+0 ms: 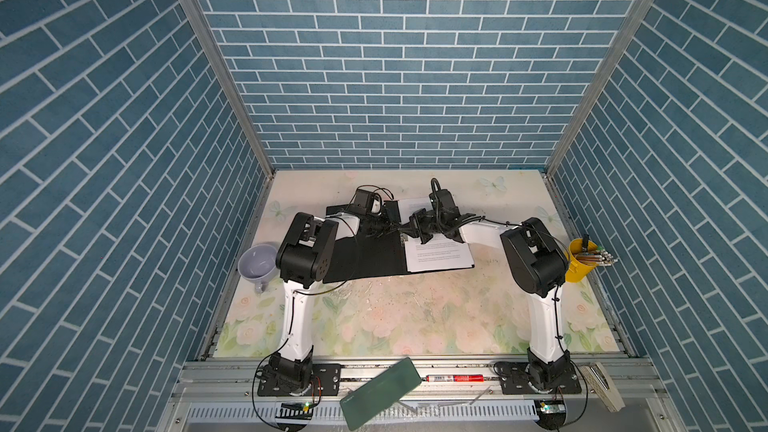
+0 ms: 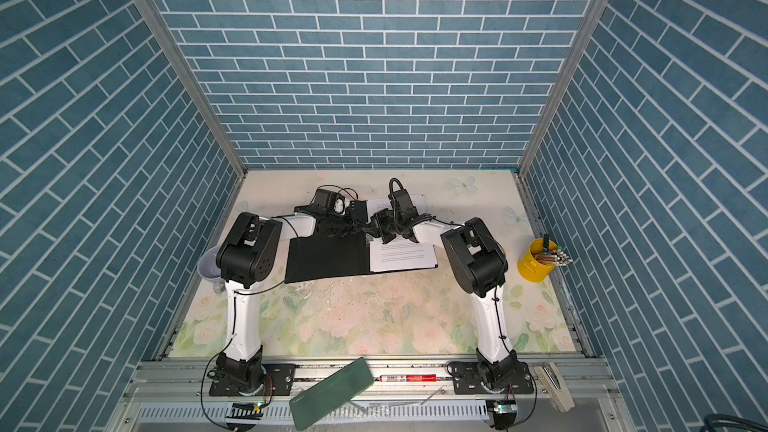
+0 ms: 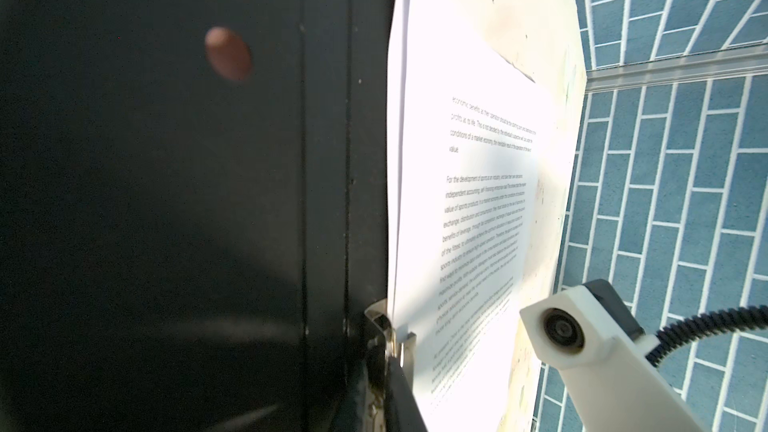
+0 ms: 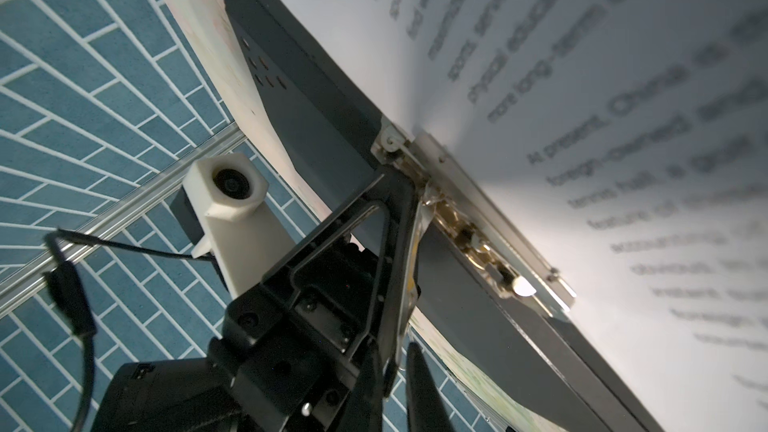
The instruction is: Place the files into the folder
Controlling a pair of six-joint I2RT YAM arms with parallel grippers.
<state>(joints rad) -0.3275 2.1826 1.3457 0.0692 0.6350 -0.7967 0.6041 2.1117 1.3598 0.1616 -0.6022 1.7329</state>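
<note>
Floral tabletop point(image 1: 415, 317); folder point(image 1: 365, 259) clip point(image 4: 469, 238) between left gripper point(image 4: 398, 172) jaws

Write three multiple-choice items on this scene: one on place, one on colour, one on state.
1. The yellow pen cup stands at the table's: A) left edge B) right edge C) middle.
2. The slab on the front rail is: A) orange B) white C) dark green.
3. The folder lies: A) shut B) open, black inside up C) upright.
Answers: B, it sits far right in both top views; C, its face reads dark green; B, a printed sheet lies on its right half.
</note>
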